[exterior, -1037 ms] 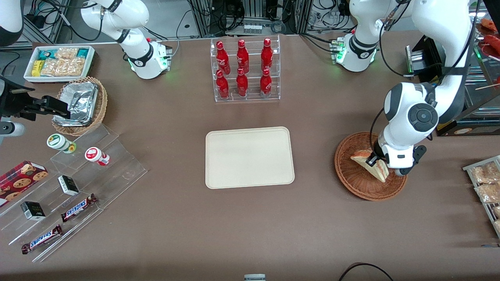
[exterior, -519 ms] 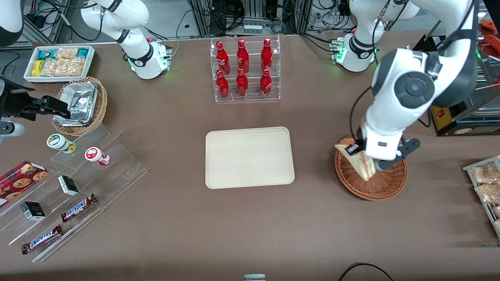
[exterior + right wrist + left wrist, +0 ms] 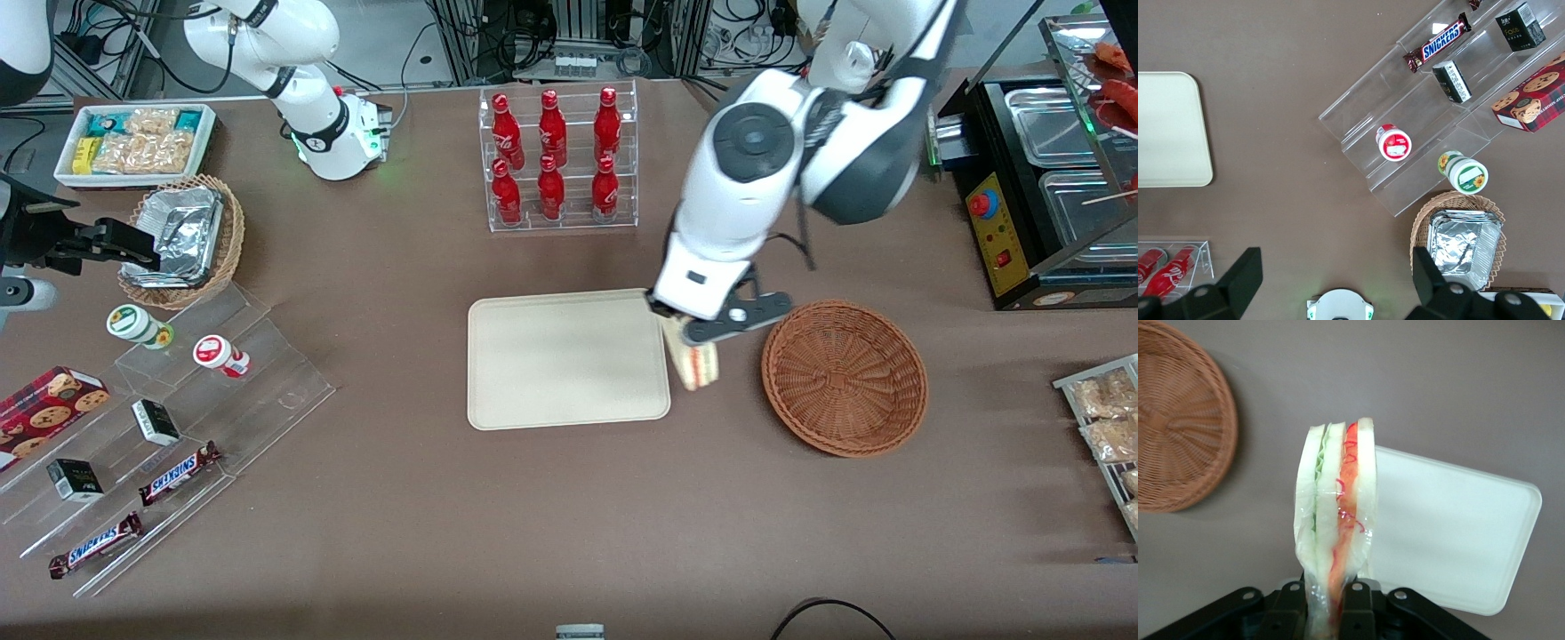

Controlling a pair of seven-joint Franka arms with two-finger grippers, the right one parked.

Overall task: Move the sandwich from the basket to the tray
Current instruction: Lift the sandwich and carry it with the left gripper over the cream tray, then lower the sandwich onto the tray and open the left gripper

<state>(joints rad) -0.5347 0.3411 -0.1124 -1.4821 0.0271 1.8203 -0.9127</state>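
Change since the earlier frames: the sandwich (image 3: 694, 363) has left the basket (image 3: 845, 378), carried by the left arm's gripper (image 3: 686, 331) toward the tray (image 3: 567, 358); the basket now lies bare on the table.

Gripper: raised above the brown table (image 3: 498, 516), between tray and basket, just at the tray's edge on the working arm's side. Fingers (image 3: 1353, 610) clamped on the sandwich's narrow end, seen in the left wrist view.

Sandwich (image 3: 1335, 520): wedge in clear wrap, white bread with green and red filling layers, hanging from the gripper, cut side showing. It appears to overlap the tray's rim in the front view; whether it is over the tray or just beside it cannot be settled. Not touching the tray (image 3: 1451, 533) or the basket (image 3: 1178, 420).

Tray: cream rectangle, rounded corners, low rim, mid-table, nothing on it.

Basket: round reddish-brown wicker, toward the working arm's end, beside the tray.

Other stock:
- clear rack of red bottles (image 3: 556, 160), farther from the front camera than the tray.
- tan wicker basket with foil containers (image 3: 182, 238), toward the parked arm's end.
- white bin of snack packets (image 3: 133, 142), same end.
- clear stepped shelf (image 3: 178, 418) with Snickers bars (image 3: 178, 473), small cups and boxes.
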